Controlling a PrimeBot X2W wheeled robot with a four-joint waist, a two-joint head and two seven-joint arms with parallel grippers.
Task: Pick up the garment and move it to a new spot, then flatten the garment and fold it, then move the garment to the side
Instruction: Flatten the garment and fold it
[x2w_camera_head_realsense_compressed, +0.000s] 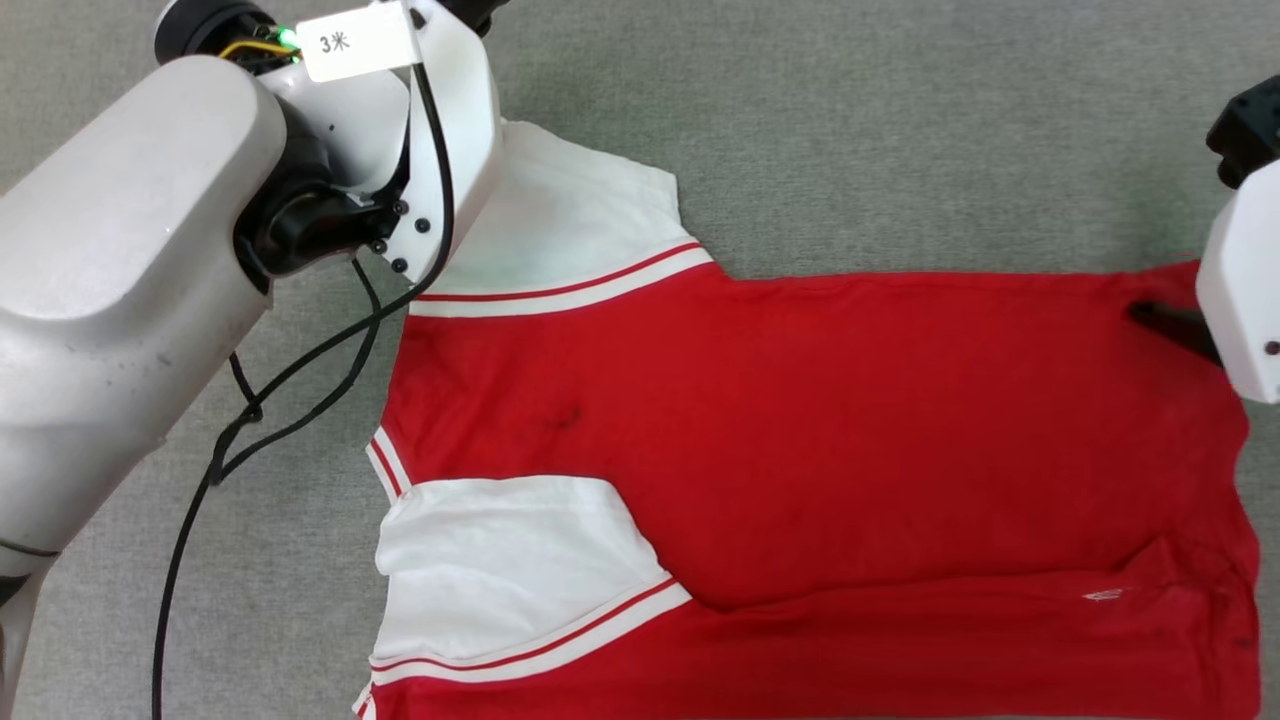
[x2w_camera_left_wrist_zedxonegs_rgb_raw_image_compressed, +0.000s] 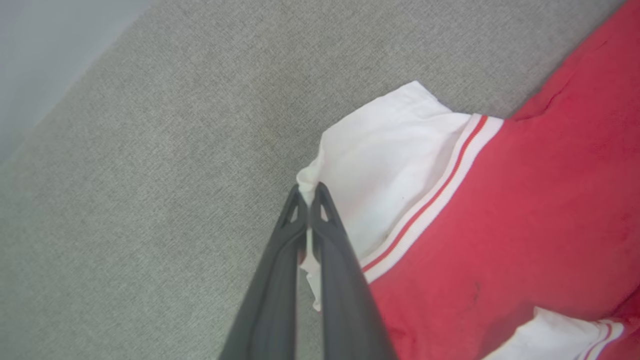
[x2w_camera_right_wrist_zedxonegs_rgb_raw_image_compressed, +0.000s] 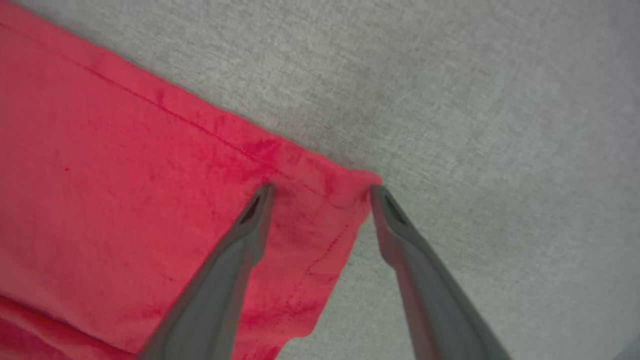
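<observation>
Garment (x2w_camera_head_realsense_compressed: 800, 420) lies flat, fold and side-move judged outstanding; left gripper (x2w_camera_left_wrist_zedxonegs_rgb_raw_image_compressed: 309, 192) clamps its sleeve (x2w_camera_left_wrist_zedxonegs_rgb_raw_image_compressed: 390, 165), right gripper (x2w_camera_right_wrist_zedxonegs_rgb_raw_image_compressed: 321, 189) straddles its hem (x2w_camera_right_wrist_zedxonegs_rgb_raw_image_compressed: 300, 175), jaws apart.

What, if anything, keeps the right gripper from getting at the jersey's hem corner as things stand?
Likely nothing, so yes. The right gripper is open, its fingers straddling the hem corner of the jersey, which lies on the grey surface with nothing over it.

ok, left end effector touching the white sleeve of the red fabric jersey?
Touching. Left wrist view: left end effector is shut on the white sleeve edge of the red fabric jersey.
</observation>
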